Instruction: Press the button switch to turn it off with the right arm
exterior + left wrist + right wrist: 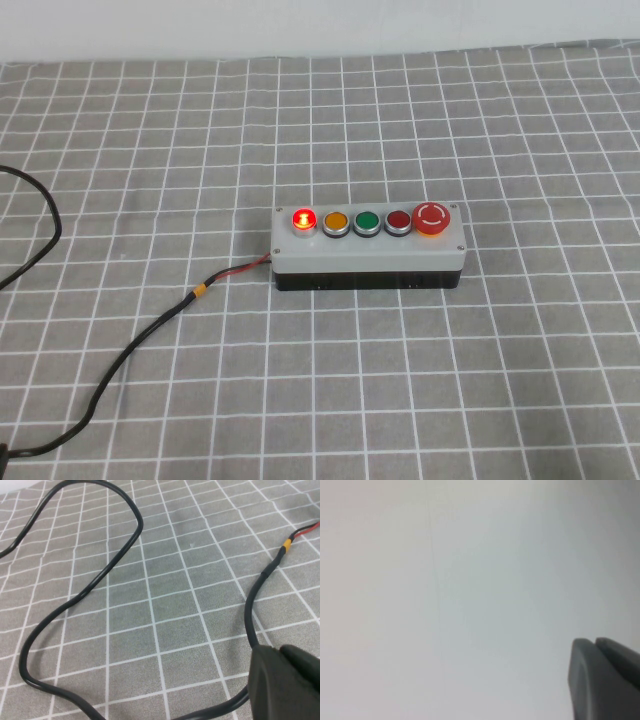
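The button switch (pixel 303 219) glows bright red at the left end of the grey box (pixel 368 256) on the checked bench (pixel 500 380). Neither claw shows in the high view. The left claw (pixel 282 682) hangs just above the black cable (pixel 75 605); the right claw (pixel 605 680) faces a blank pale surface. Both look pressed closed.
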